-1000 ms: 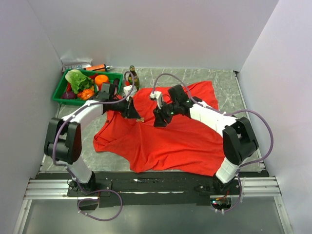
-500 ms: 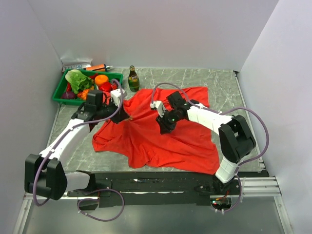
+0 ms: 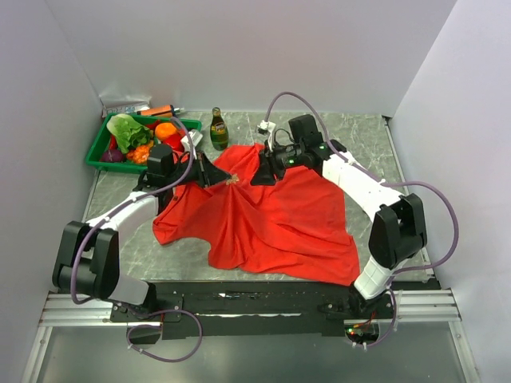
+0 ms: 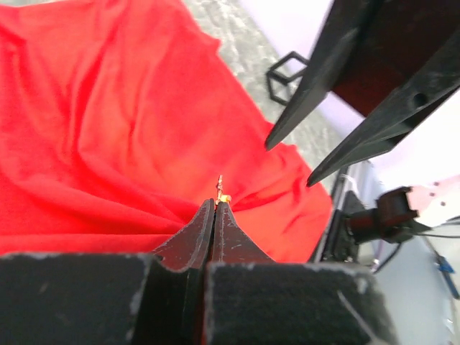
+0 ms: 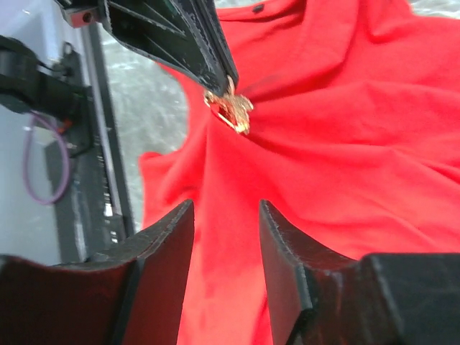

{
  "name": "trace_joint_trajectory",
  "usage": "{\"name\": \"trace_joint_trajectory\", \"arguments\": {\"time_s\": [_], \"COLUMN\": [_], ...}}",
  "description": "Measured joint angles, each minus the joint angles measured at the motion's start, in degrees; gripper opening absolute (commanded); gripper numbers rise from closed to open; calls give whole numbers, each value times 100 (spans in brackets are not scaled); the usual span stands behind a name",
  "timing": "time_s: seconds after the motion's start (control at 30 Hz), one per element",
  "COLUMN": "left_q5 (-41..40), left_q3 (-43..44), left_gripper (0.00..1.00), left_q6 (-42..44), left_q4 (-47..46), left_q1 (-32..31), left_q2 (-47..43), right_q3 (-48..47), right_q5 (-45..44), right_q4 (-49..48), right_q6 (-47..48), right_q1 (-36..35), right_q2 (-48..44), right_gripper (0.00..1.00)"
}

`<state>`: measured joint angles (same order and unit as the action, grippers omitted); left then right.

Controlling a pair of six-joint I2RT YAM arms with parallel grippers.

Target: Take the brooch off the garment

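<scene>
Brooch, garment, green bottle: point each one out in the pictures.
brooch (image 5: pixel 231 111), right wrist view, on its gold middle.
garment (image 3: pixel 279 215), top external view, on the smooth red middle of the cloth.
green bottle (image 3: pixel 219 134), top external view, on its body below the neck.

brooch (image 3: pixel 232 180) a speck mid-frame from above, blurred in right wrist view, garment (image 4: pixel 108 129) cropped at left wrist view's left edge

My left gripper (image 4: pixel 215 208) has its jaws pressed together, with the tiny gold brooch (image 4: pixel 221 192) pinched at their tips. The red garment (image 4: pixel 108 129) puckers in folds toward the brooch. Beyond the brooch, the right gripper (image 4: pixel 288 164) hangs with its fingers spread.
</scene>
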<state>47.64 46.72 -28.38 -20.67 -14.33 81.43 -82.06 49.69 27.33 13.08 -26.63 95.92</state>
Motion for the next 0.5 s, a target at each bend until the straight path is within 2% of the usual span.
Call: {"name": "trace_joint_trajectory", "arguments": {"time_s": [0.27,0.5], "left_q5": [538,769], "left_q3": [2,26], "left_gripper": [1,1], "left_q6": [-284,-275], "left_q4": [-350,-348], "left_q1": [-122,-197], "left_q2": [208,295], "right_q3": [63,33], "right_q5": [225,424], "right_q4": [-459,-704], "right_q6": [-627,-896], "right_q1": [-72,-85], "right_q2": [190,446], "right_gripper": [48,42]}}
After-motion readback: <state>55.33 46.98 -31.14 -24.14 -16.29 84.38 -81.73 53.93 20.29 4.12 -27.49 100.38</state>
